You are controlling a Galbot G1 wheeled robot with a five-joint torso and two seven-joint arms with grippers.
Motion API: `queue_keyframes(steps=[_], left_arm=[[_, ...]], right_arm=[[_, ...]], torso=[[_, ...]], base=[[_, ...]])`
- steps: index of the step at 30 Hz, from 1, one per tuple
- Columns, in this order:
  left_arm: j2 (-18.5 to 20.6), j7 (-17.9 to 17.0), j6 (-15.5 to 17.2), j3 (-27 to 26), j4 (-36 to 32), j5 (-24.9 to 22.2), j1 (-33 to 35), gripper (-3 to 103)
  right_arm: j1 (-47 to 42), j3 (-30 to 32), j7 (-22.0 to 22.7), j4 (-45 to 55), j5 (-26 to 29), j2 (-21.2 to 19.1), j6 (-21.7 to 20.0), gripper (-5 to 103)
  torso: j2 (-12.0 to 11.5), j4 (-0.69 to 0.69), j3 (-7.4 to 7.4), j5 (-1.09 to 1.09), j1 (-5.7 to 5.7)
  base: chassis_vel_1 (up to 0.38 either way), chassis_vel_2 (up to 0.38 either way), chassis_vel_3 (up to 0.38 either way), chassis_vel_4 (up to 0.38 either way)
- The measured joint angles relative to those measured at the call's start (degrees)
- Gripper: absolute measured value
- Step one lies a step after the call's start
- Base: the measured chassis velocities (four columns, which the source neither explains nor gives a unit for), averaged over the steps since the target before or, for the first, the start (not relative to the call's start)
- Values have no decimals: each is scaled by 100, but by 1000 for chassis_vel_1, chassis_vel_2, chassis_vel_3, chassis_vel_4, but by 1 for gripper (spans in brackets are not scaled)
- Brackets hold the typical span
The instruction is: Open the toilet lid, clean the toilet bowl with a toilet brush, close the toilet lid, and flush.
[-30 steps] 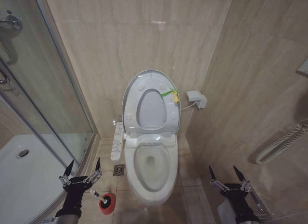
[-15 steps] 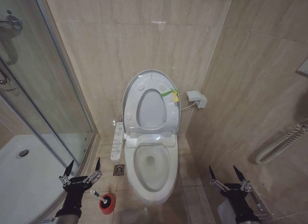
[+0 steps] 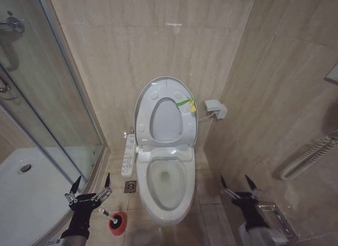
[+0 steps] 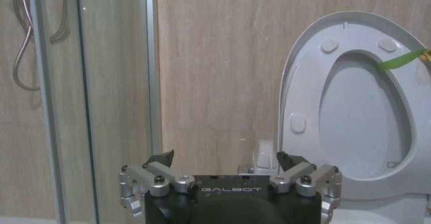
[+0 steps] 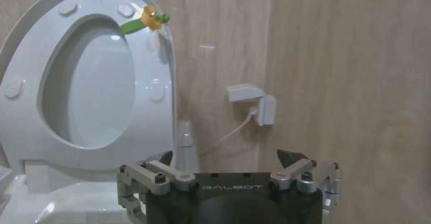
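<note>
The toilet lid [image 3: 166, 119] stands raised against the back wall, showing through the hole of the raised seat ring [image 3: 144, 115], with a green-and-yellow tag [image 3: 187, 103] at the edge. Below it the toilet bowl [image 3: 143, 189] is uncovered. The toilet brush [image 3: 106, 214] leans in its red holder [image 3: 119, 224] on the floor left of the bowl. My left gripper [image 3: 93, 178] is open just above and left of the brush, empty. On the bowl's right side my right gripper [image 3: 234, 178] is open and empty too. The wrist views show the left gripper [image 4: 225, 156], the right gripper [image 5: 224, 156] and the lid [image 4: 364, 123] [image 5: 88, 88].
A white control panel [image 3: 128, 155] juts from the bowl's left side, with a floor drain [image 3: 130, 187] below it. The curved glass shower door [image 3: 47, 98] closes off the left. A white wall box [image 3: 215, 107] with a cable and a coiled hose [image 3: 309, 159] are on the right.
My right gripper has moved left toward the bowl. The left gripper, the brush and the lid have not moved.
</note>
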Motion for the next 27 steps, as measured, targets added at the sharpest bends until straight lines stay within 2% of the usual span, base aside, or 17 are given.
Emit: queue_keyframes(steps=[8,9,13,16,23,27], left_arm=[[0,0,0,0,0,0,0,99],[0,0,0,0,0,0,0,99],[0,0,0,0,0,0,0,99],[0,0,0,0,0,0,0,99],[0,0,0,0,0,0,0,99],[0,0,0,0,0,0,0,99]], right_arm=[[1336,-530,-33,-439,-514,283,-983,100],[1336,-530,-33,-439,-514,283,-983,100],[2087,-827,-51,-681,-802,439,-1528,100],[2409,-957,-61,-783,-921,505,-1752,100],[2460,-976,-64,-806,-947,517,-1809,100],[2407,-658,-174,-758,-925,401,-1766,100]], torso=[[0,-1,0,0,0],[0,-1,0,0,0],[0,0,0,0,0],[0,2,0,0,1],[0,-2,0,0,0],[0,1,0,2,0]], base=[[0,0,0,0],[0,0,0,0],[0,0,0,0],[0,0,0,0],[0,0,0,0],[0,0,0,0]])
